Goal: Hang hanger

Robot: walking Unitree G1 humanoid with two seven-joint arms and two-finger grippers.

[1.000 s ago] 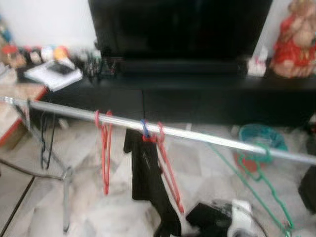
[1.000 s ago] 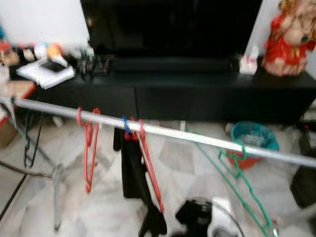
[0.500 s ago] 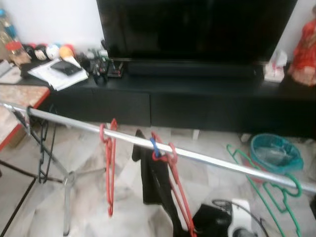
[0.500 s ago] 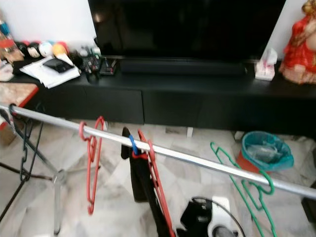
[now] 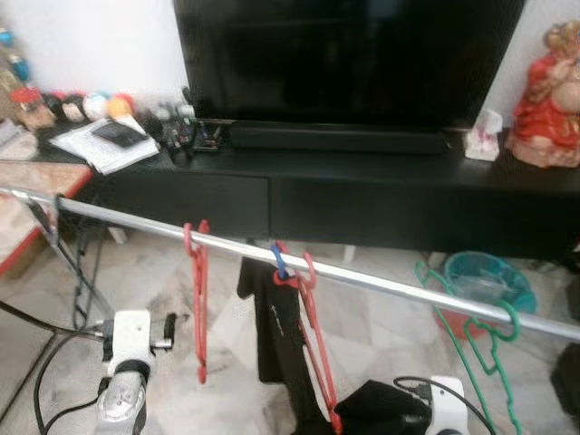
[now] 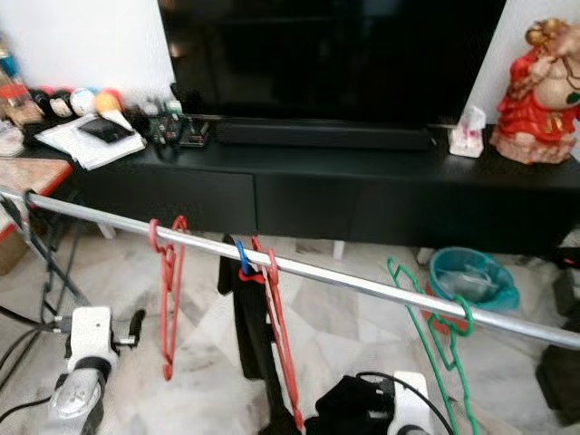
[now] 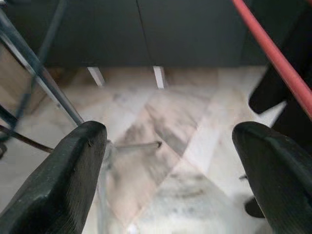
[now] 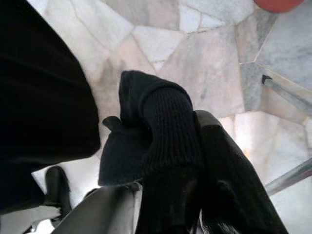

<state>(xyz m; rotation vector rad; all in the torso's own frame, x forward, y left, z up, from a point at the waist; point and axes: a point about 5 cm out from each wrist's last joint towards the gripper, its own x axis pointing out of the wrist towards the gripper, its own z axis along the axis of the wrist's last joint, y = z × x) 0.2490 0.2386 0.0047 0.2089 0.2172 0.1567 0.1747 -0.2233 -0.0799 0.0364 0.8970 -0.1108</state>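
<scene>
In the left eye view we see a silver rail crossing the scene at a slant, in front of a long black cabinet that carries a dark television and a red figurine. On the rail hang a red hanger toward our left, a second red hanger beside a blue clip with a black garment draped from it, and a green hanger toward our right, its hook over the rail, near a teal basket on the marble floor. Our left arm rises at the lower left, well below the rail. In the right eye view the same row of hangers shows, and black fabric is bunched at the lower edge by our right arm. In the left wrist view the left pincer has its fingers spread wide apart with nothing between them, over the floor, a red hanger bar passing close by. In the right wrist view the right pincer is clamped on a piece of black knitted cloth above the floor.
</scene>
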